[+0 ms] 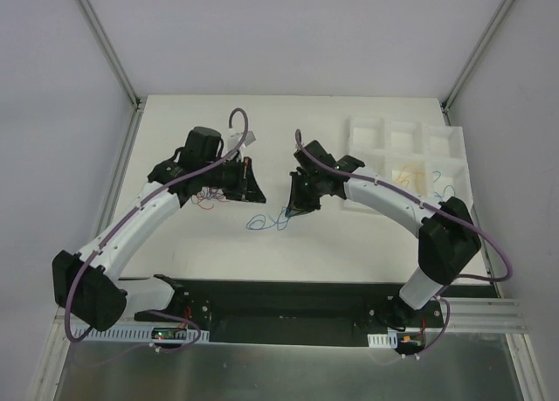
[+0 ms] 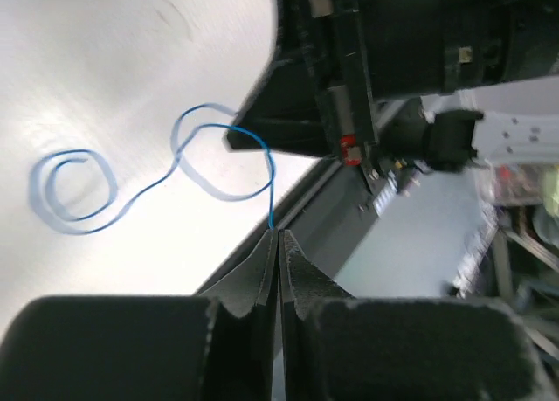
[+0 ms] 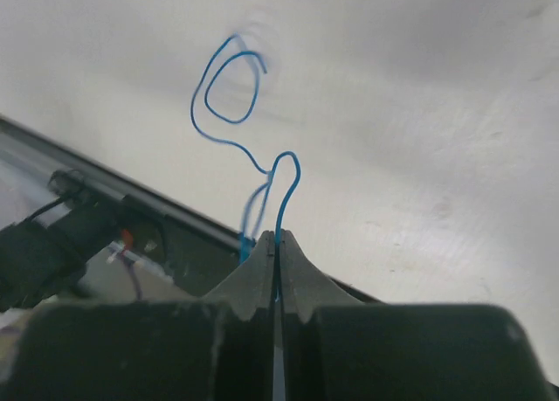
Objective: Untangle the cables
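Right pincer (image 3: 276,237) pinching blue cable (image 3: 229,121), lying roughly left-right, coil seemingly leftmost

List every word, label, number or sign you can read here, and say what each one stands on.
No text can be read in any view.
Circuit board at the left arm's base: any markings are too small to read.
Red mark on the black arm part: blurred and unreadable.
White tray and blue cable: no print shows.

Lab; white booth (image 1: 288,34); aluminium frame (image 1: 105,38)
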`<state>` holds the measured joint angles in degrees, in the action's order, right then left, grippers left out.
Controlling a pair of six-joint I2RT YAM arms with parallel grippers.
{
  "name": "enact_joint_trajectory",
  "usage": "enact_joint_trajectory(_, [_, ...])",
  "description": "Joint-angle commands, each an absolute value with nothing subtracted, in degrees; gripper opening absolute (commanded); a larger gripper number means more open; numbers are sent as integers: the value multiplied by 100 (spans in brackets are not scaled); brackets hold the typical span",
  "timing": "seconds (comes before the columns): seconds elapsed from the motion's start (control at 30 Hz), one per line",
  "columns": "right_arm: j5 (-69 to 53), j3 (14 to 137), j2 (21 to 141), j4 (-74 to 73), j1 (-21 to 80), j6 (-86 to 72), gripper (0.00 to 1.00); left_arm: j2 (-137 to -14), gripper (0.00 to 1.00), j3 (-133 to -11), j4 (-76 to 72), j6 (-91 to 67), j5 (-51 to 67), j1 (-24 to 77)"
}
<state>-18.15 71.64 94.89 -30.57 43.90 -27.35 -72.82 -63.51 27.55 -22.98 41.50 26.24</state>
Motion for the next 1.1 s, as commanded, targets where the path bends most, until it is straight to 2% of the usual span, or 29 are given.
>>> enact_joint_trajectory(0.0, [567,7743,9036,-4981,4386,-2303,0,-6365,0,-6425,2733,-2347,2438,2602])
enact_joint_trajectory(0.13, [1247,7866,8334,-5089,4333,-2180,0,-6345,0,-6539,3286,-2136,1548,2602])
enact_joint_trajectory(0.3, [1353,8585,7788,-5167,4245,-1846,1,-6477,0,-6434,3393,-2013,2020,2593])
enact_joint_trajectory(0.43, [1397,9385,7682,-5668,3860,-1723,0,-6539,18,-6434,3393,-1943,2188,2593])
enact_joint_trajectory(0.73, [1468,11205,7681,-6477,2436,-1222,0,-6574,44,-6407,3314,-1749,2443,2593])
enact_joint_trajectory(0.93, [1520,11891,7805,-6486,1461,-1037,0,-6846,56,-6495,3287,-1442,2566,2593])
enact_joint_trajectory(1.07, [1670,11883,7805,-6486,723,-949,0,-6996,66,-6653,3418,-1038,2681,2593])
